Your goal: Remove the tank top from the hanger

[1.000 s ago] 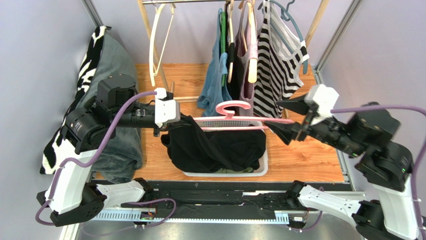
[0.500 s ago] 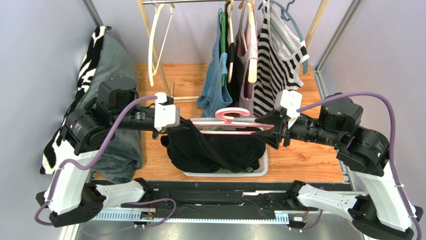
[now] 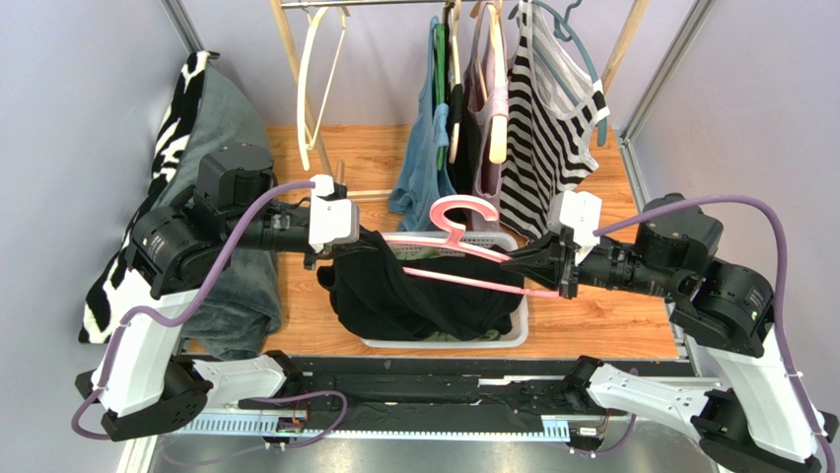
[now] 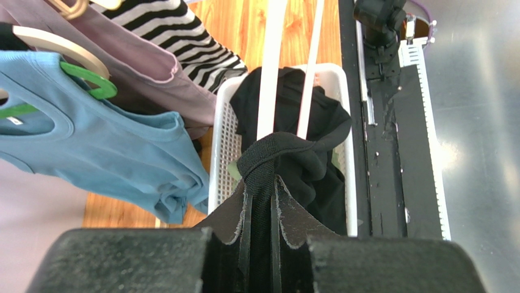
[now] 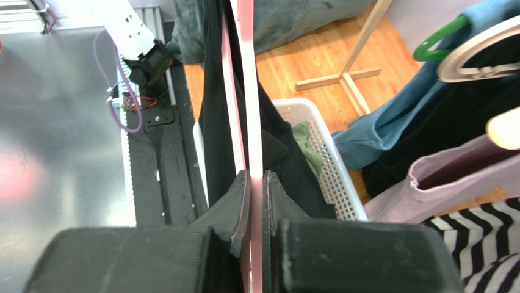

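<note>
A black tank top (image 3: 424, 291) hangs from a pink hanger (image 3: 463, 212) over a white basket (image 3: 524, 325), with most of its cloth sagging into the basket. My left gripper (image 3: 361, 242) is shut on the top's bunched strap (image 4: 268, 152) at the hanger's left end. My right gripper (image 3: 525, 264) is shut on the hanger's right arm; the pink bar (image 5: 249, 91) runs straight between its pads. The hanger lies roughly level. In the left wrist view the gripper (image 4: 261, 183) pinches the dark strap, with the hanger bars (image 4: 268, 73) beyond it.
A clothes rack behind holds a blue top (image 3: 424, 148), a lilac top (image 3: 488, 148), a striped top (image 3: 552, 128) and an empty cream hanger (image 3: 311, 79). Grey and black-and-white cloth (image 3: 212, 128) is piled at the left. Cage posts stand at both sides.
My right gripper swung in from the right and shut on the hanger's right arm. The hanger turned, its right end swinging toward me. The left gripper kept its hold on the strap.
</note>
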You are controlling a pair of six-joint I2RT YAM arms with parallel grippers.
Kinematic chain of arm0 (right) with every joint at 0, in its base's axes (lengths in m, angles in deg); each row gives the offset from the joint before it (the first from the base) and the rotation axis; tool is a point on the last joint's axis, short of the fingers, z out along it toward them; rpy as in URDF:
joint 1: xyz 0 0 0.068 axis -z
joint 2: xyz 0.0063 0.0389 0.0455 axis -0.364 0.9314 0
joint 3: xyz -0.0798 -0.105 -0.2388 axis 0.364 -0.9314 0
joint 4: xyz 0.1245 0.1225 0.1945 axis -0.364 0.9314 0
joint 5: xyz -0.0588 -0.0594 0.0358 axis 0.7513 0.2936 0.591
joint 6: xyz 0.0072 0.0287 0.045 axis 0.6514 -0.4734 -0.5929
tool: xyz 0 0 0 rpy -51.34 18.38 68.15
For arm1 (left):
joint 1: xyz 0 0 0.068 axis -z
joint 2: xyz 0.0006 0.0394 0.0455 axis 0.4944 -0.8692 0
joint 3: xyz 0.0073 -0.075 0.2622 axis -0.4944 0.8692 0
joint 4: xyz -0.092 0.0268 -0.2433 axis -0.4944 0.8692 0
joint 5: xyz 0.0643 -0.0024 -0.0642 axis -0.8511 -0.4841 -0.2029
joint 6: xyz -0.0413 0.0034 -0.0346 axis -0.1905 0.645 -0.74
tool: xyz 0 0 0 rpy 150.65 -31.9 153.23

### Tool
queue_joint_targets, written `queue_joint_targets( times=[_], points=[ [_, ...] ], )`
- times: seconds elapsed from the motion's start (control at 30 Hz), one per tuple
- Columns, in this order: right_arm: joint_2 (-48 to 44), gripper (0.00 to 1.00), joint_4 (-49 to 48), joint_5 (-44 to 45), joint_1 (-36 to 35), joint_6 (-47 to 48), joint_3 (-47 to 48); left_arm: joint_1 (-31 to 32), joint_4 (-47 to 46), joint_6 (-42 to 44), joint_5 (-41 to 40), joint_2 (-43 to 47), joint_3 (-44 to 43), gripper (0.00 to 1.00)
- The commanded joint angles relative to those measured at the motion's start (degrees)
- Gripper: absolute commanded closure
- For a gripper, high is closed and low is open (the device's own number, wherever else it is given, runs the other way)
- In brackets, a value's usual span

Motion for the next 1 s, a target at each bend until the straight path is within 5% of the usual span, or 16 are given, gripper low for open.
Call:
queue_joint_targets(
  times=[0.0, 0.03, 0.07, 0.1, 0.17, 0.5, 0.97],
  points=[
    [-3.7, 1.00, -5.2, 6.7, 0.2, -2.3, -2.1, 0.3, -8.7, -3.2, 1.2, -1.4, -4.3, 0.92],
    [-4.6, 1.00, -6.5, 8.2, 0.2, -2.7, -2.6, 0.3, -9.4, -3.4, 1.0, -2.2, -5.2, 0.82],
    [-5.5, 1.00, -7.1, 8.6, 0.2, -2.9, -3.2, 0.3, -9.7, -3.5, 1.0, -2.5, -5.7, 0.50],
    [-7.3, 1.00, -7.5, 9.1, 0.2, -3.3, -4.4, 0.3, -10.2, -4.0, 0.2, -2.8, -6.3, 0.32],
    [-8.8, 1.00, -8.8, 10.5, 0.2, -3.8, -5.3, 0.3, -12.1, -4.9, -1.4, -3.6, -6.9, 0.08],
    [-14.0, 1.00, -7.1, 14.1, 0.2, -5.5, -6.6, 0.3, -17.8, -7.3, -11.7, -0.9, -4.2, 0.08],
    [-13.6, 1.00, -7.7, 14.7, 0.2, -6.0, -5.8, 0.3, -17.0, -9.7, -9.4, 3.8, 6.2, 0.56]
  ],
)
